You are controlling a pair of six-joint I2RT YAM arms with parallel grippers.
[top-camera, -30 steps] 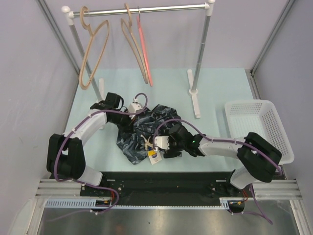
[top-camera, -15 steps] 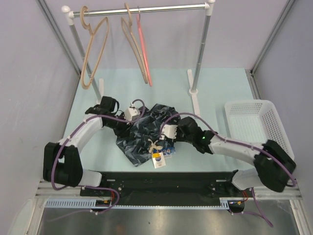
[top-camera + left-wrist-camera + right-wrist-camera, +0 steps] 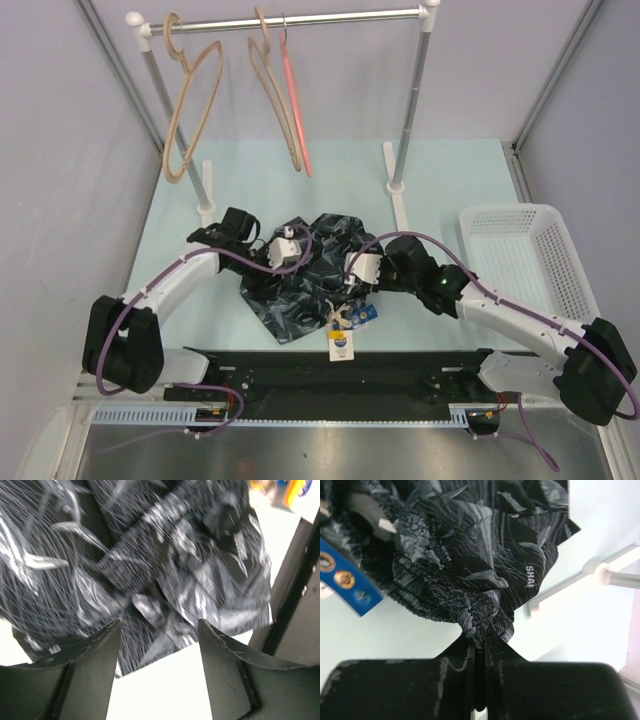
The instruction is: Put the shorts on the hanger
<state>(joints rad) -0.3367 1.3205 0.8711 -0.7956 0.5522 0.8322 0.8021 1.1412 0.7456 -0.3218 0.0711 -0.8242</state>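
Right gripper [image 3: 480, 632]: fingers pressed together, pinching a bunched fold of the shorts [image 3: 300, 285]. The rest of the cloth spreads out ahead of its fingertips.

Left gripper [image 3: 157, 642]: fingers spread wide, nothing between them. The printed fabric lies just beyond the tips, centred on the gap, and a bare strip of table [image 3: 450, 190] sits right under the fingers.

In the top view the shorts are a crumpled heap on the table between the two grippers. The long axis runs roughly from the near left up to the far right, beyond the paper tag [image 3: 341, 346], which is nearest the arm bases. Which edge the right gripper holds, waistband or leg hem, I can't tell. It's too bunched.

The three hangers hang on the rail [image 3: 330, 17], well apart from both grippers and well beyond the heap from either set of fingertips. The left gripper looks slightly nearer to them.

Next move, my read: the left needs a short push forward and a close, so the cloth is held at two points. A lift on one pinch likely leaves the garment drooping in a wad.
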